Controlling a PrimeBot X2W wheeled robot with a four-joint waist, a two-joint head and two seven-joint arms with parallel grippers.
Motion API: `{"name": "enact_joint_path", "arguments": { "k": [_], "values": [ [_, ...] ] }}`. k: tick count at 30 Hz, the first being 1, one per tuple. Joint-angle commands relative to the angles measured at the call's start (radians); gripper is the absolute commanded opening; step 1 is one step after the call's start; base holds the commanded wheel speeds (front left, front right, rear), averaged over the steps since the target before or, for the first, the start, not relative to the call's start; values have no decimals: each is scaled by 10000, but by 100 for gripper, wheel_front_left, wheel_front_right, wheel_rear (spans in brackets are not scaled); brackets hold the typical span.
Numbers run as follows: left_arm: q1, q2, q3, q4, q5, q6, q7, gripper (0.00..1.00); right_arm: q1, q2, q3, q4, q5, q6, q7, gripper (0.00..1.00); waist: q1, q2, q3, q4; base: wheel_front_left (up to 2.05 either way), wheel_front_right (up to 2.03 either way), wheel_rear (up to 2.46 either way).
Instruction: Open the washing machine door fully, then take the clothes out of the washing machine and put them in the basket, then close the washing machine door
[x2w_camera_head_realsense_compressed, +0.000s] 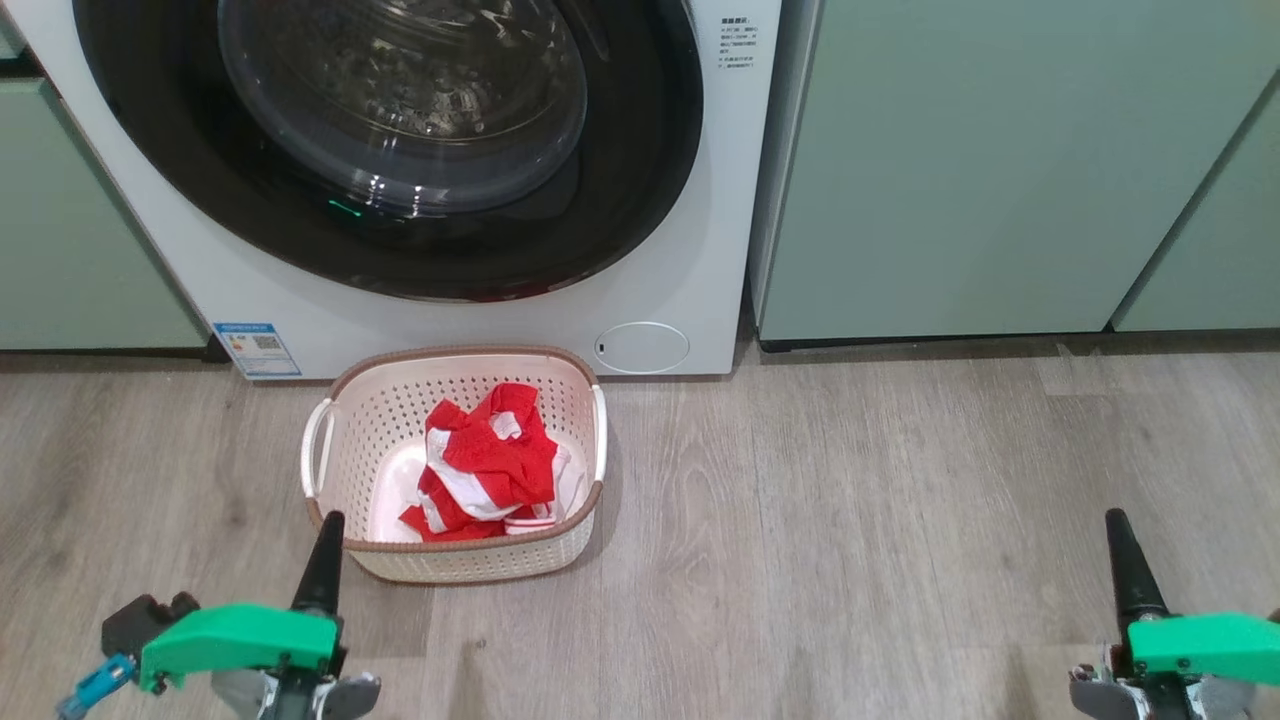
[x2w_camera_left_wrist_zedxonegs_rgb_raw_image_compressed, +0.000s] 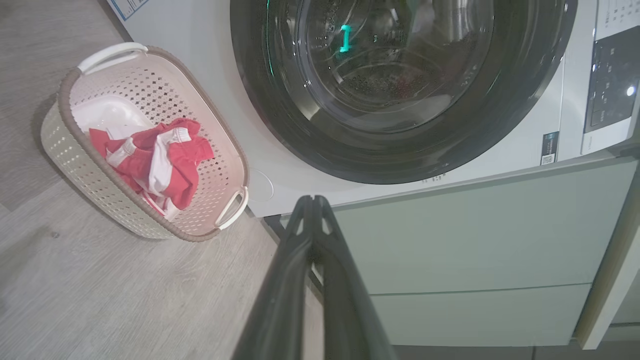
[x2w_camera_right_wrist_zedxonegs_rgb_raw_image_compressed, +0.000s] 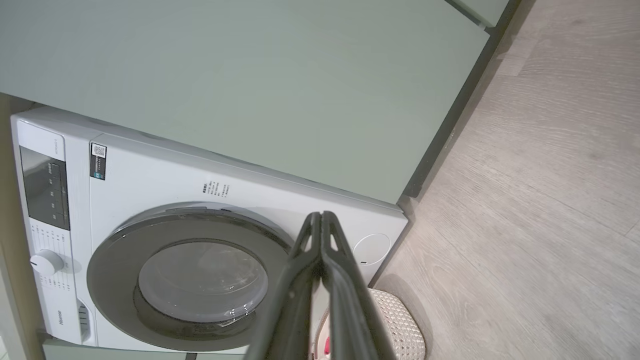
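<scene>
The washing machine stands in front of me, and its black-rimmed door lies flat against its front. On the floor just before it sits the cream basket with the red and white clothes bunched inside. My left gripper is shut and empty, low at the basket's near left corner. Far to the right over bare floor, my right gripper is shut and holds nothing. The left wrist view shows the basket, the clothes and the door. In the right wrist view the door is also flat against the machine.
Pale green cabinets flank the machine on both sides. Wood-look floor stretches wide to the basket's right. A small round flap and a blue label sit low on the machine's front.
</scene>
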Motion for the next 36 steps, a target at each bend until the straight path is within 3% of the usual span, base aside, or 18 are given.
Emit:
{"name": "enact_joint_path", "arguments": {
  "k": [1, 31, 36],
  "values": [
    [-560, 25, 360, -428, -213, 5, 65, 0, -576, -25, 84, -406, 239, -5, 99, 0, 0, 0, 6, -4, 0, 0, 0],
    [-625, -332, 827, -1452, -3012, 7, 936, 0, -828, 25, -237, -776, 3359, -7, 981, 0, 0, 0, 189, -126, 0, 0, 0],
    [-626, -340, 837, -1476, -3076, 8, 955, 0, -834, 26, -244, -784, 3431, -7, 1001, 0, 0, 0, 193, -129, 0, 0, 0]
  ]
}}
